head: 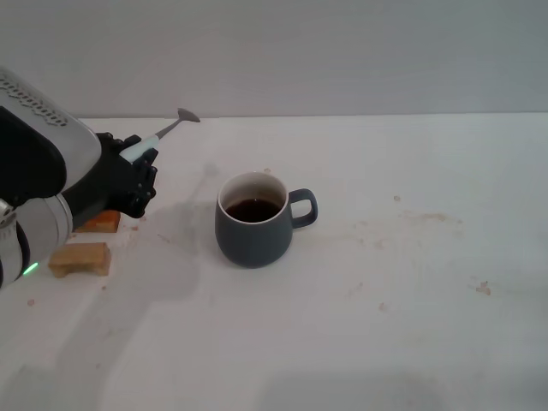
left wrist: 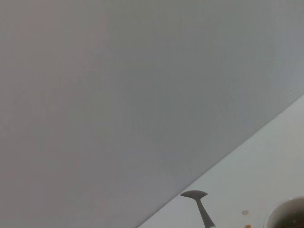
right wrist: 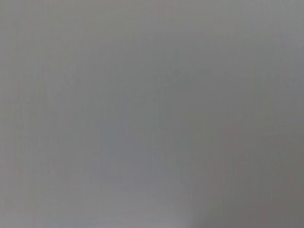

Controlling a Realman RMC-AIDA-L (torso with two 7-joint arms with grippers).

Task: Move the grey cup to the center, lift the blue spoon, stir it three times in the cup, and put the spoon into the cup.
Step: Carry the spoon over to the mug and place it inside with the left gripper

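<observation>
The grey cup (head: 253, 220) stands on the white table near the middle, its handle pointing right, with dark liquid inside. My left gripper (head: 137, 167) is at the left, above the table, shut on the blue spoon (head: 163, 130). The spoon's pale blue handle is between the fingers and its grey metal bowl points up and to the right, left of and behind the cup. In the left wrist view the spoon's bowl and neck (left wrist: 198, 203) show against the table, with the cup's rim (left wrist: 286, 214) at the corner. The right gripper is out of view.
Two tan wooden blocks (head: 81, 258) lie on the table at the left, under and beside my left arm, one partly hidden (head: 101, 223). The white table (head: 411, 300) carries small brown stains to the right of the cup. A grey wall stands behind.
</observation>
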